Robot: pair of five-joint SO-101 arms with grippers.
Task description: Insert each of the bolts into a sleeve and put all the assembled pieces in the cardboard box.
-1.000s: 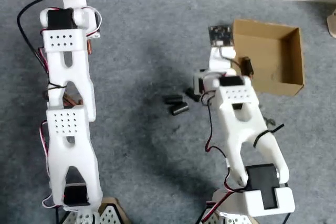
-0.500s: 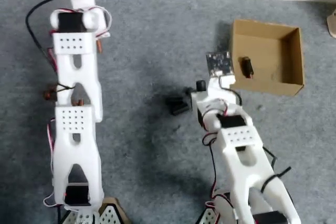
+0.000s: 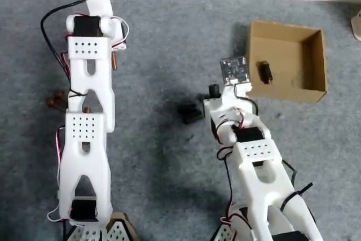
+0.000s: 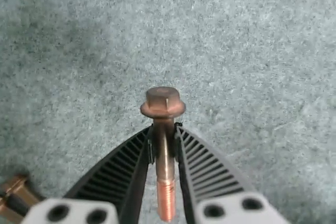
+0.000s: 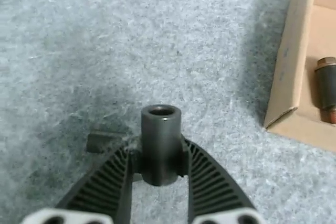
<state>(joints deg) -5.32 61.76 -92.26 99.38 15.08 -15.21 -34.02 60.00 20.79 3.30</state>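
Observation:
My left gripper [image 4: 164, 129] is shut on a copper bolt [image 4: 163, 106], held head-up above the grey carpet; in the high view that bolt [image 3: 114, 60] hangs just right of the left arm's wrist. My right gripper [image 5: 160, 153] is shut on a black sleeve [image 5: 160, 135], bore facing up, also seen in the high view as the sleeve [image 3: 214, 91] left of the cardboard box [image 3: 287, 91]. One assembled piece [image 3: 264, 71] lies in the box. More sleeves [image 3: 190, 111] lie on the carpet by the right gripper.
Loose copper bolts [image 3: 56, 101] lie on the carpet beside the left arm, showing as bolts [image 4: 13, 192] in the left wrist view. The box wall [image 5: 294, 77] stands close to the held sleeve. A pale object [image 3: 356, 26] sits at the right edge.
The right arm has drawn back from the box and raised a sleeve off the carpet. The left arm has shifted right and slightly nearer, carrying its bolt.

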